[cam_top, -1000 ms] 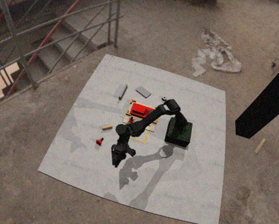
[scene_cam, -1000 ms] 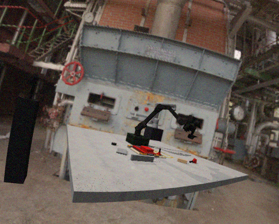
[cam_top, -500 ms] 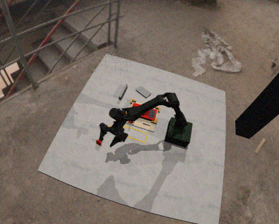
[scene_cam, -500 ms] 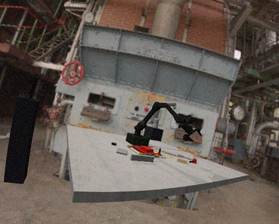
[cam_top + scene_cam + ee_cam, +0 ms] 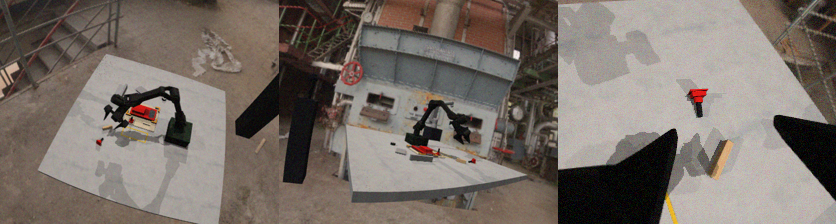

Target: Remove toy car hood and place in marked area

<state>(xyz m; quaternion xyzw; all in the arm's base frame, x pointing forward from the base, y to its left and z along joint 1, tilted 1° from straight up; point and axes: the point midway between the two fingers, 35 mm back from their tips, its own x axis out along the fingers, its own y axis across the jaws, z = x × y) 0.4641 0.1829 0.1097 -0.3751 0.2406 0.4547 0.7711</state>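
Observation:
The red toy car (image 5: 147, 115) (image 5: 425, 149) sits on a cream board (image 5: 139, 125) with yellow corner brackets. A raised red block shows on its body; I cannot tell its hood apart with certainty. The marked area (image 5: 147, 134) is a yellow outline on the table beside the board; part of its line (image 5: 672, 208) shows at the bottom of the wrist view. My gripper (image 5: 110, 123) (image 5: 466, 142) (image 5: 723, 126) is open and empty, held above the table beyond the board's end, away from the car. The arm passes over the board's far side in the top view.
A wooden block (image 5: 107, 127) (image 5: 461, 160) (image 5: 721, 160) and a red piece with a black stem (image 5: 98, 142) (image 5: 474, 160) (image 5: 698, 95) lie below the gripper. A similar red piece (image 5: 131, 120) stands on the board. Grey blocks (image 5: 421, 158) (image 5: 400, 151) lie behind the car.

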